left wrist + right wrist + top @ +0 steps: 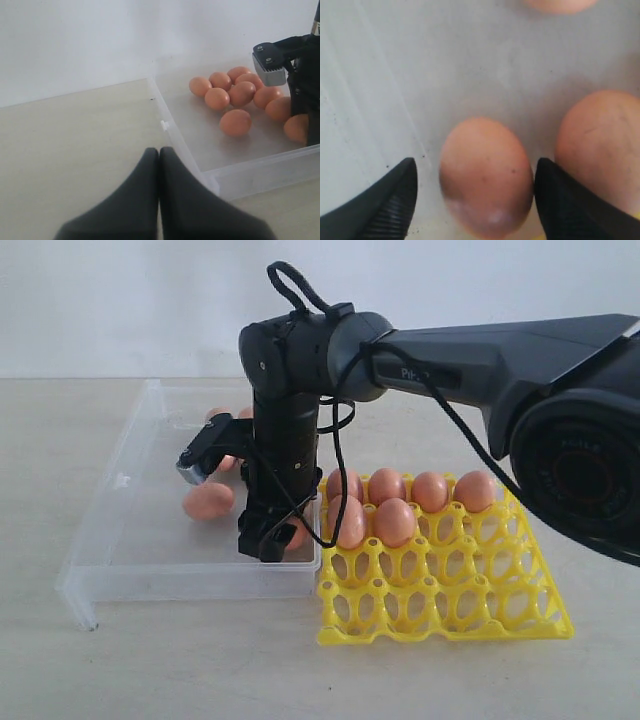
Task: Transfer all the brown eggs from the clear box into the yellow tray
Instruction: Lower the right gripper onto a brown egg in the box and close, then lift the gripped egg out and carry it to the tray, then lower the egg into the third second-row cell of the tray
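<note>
Exterior view. The clear box [130, 570] sits on the worktop [200, 670], with the yellow tray [450, 610] touching its right end. Six brown eggs [395, 523] stand in the tray cups: four along the back row and two in the next row, on the side towards the box. The remaining cups are empty. The right arm [450, 365] reaches across the middle, and the right tool [262, 540] points down into the box's near corner beside the tray. More eggs lie loose on the box floor behind it.

Left wrist view. The left tool [159, 152] has its fingers pressed together with nothing between them. It hangs over bare worktop outside the box. About ten eggs lie clustered at the box's far end, some partly hidden by the right arm.

Right wrist view. The right tool's fingers [390, 200] are spread wide on either side of one target egg [487, 175], which rests on the box floor. There is a clear gap on one side, and the other finger is just beside the shell. Nothing is gripped. A neighbour egg [600, 145] lies close against the outside of that finger.

Step in hand: likely lining up to pick the seventh egg. The next move calls for a gentle, centred close that doesn't nudge the neighbour egg. After that comes a straight lift and a carry to the next empty cup in the second row.
</note>
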{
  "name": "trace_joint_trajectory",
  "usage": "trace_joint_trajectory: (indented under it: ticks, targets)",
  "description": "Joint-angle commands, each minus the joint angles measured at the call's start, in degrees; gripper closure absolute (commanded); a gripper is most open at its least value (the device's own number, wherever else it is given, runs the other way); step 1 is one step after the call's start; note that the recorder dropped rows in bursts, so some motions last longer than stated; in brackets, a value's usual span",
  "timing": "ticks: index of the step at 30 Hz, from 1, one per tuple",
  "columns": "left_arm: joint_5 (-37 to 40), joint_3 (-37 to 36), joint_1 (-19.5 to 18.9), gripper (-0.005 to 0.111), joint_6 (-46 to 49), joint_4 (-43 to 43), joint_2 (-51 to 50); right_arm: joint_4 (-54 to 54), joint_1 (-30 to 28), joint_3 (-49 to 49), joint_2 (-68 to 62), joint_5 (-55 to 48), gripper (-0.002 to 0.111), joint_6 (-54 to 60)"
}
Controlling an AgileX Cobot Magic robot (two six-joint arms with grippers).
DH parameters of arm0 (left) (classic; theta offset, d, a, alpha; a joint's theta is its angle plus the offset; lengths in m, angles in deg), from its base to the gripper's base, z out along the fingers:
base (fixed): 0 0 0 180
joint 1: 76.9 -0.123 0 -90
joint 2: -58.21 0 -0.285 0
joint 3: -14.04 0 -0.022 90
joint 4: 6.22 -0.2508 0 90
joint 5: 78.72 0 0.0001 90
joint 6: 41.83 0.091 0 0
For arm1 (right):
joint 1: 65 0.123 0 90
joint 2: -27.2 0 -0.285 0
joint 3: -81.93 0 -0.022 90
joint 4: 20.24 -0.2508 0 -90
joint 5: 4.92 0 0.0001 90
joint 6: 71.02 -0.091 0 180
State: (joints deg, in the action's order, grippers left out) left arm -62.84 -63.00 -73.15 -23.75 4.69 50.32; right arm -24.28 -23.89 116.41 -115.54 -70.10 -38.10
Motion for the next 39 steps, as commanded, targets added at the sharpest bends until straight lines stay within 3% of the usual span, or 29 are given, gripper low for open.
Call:
trace_joint_trajectory:
  ticks: [1, 4, 7, 12, 19, 22, 26, 28, 31, 34, 39]
  targets:
    - [-1.0, -0.2, 0.1, 0.111, -0.5, 0.4, 0.1, 2.6, -0.5, -0.4, -0.8, 2.6, 0.053, -0.3]
    - [-1.0, -0.2, 0.1, 0.111, -0.5, 0.4, 0.1, 3.2, -0.5, -0.4, -0.8, 4.3, 0.075, -0.3]
    - [-1.0, -0.2, 0.1, 0.111, -0.5, 0.4, 0.1, 4.6, -0.5, -0.4, -0.8, 4.0, 0.107, -0.3]
    - [-1.0, -0.2, 0.1, 0.111, -0.5, 0.4, 0.1, 4.7, -0.5, -0.4, 0.3, 3.7, 0.108, -3.1]
    - [-1.0, -0.2, 0.1, 0.111, -0.5, 0.4, 0.1, 0.5, -0.5, -1.8, 12.1, 7.7, 0.108, -21.0]
    - [-1.0, -0.2, 0.1, 0.111, -0.5, 0.4, 0.1, -4.8, 0.6, -13.7, 21.4, 25.8, 0.108, -21.1]
    - [-1.0, -0.2, 0.1, 0.111, -0.5, 0.4, 0.1, -4.2, 4.1, -45.9, 37.2, 63.5, 0.109, -22.4]
    - [-1.0, -0.2, 0.1, 0.111, -0.5, 0.4, 0.1, -5.1, 4.1, -57.2, 41.3, 78.7, 0.109, -22.4]
    - [-1.0, -0.2, 0.1, 0.111, -0.5, 0.4, 0.1, -13.7, 2.7, -68.6, 44.4, 94.6, 0.109, -22.1]
    - [-1.0, -0.2, 0.1, 0.111, -0.5, 0.4, 0.1, -24.9, 0.9, -74.9, 45.1, 101.9, 0.109, -22.1]
    - [-1.0, -0.2, 0.1, 0.111, -0.5, 0.4, 0.1, -26.9, -1.9, -79.1, 45.1, 102.1, 0.109, -22.0]
